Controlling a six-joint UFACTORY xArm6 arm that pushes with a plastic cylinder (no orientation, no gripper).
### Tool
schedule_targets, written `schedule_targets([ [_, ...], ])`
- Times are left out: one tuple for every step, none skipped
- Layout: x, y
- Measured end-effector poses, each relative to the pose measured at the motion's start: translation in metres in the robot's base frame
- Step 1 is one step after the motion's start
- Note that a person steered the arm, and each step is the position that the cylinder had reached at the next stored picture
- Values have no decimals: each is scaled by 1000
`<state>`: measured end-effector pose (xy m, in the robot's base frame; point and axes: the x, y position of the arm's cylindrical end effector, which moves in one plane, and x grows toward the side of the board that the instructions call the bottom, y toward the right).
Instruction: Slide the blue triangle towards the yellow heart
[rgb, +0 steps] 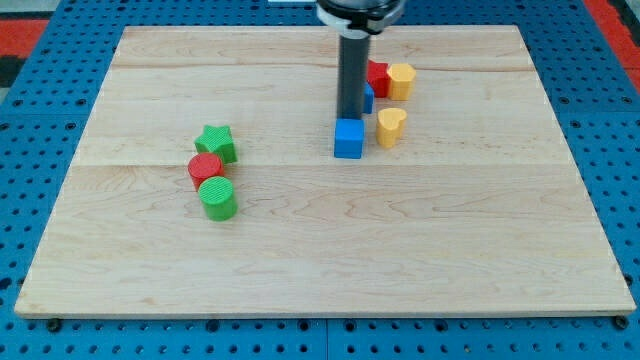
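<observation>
The blue triangle (366, 97) lies near the top of the wooden board (320, 250), just right of centre, and only a sliver of it shows at the right side of the dark rod, which covers most of it; its shape cannot be made out from here. It touches or nearly touches the red block (378, 78) just above and to its right, and that red block sits against a yellow block (401, 81) on its right. The yellow heart (390, 127) stands a little lower and to the right of the blue triangle, close but apart from it.

A blue cube (348, 139) sits just left of the yellow heart, with a small gap between them. My tip (350, 117) comes down just above the blue cube, at the left edge of the blue triangle; whether it touches either cannot be told. The arm carries no pincer, only the rod, so nothing is grasped.

Well apart, on the view's left, a green star (216, 144), a red cylinder (205, 168) and a green cylinder (217, 198) stand in a tight column, touching one another.
</observation>
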<state>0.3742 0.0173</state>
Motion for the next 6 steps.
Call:
schedule_targets([
  [-2,-35],
  [-21,-49],
  [-50,-48],
  [-57,-27],
  [-46,6],
  [-35,53],
])
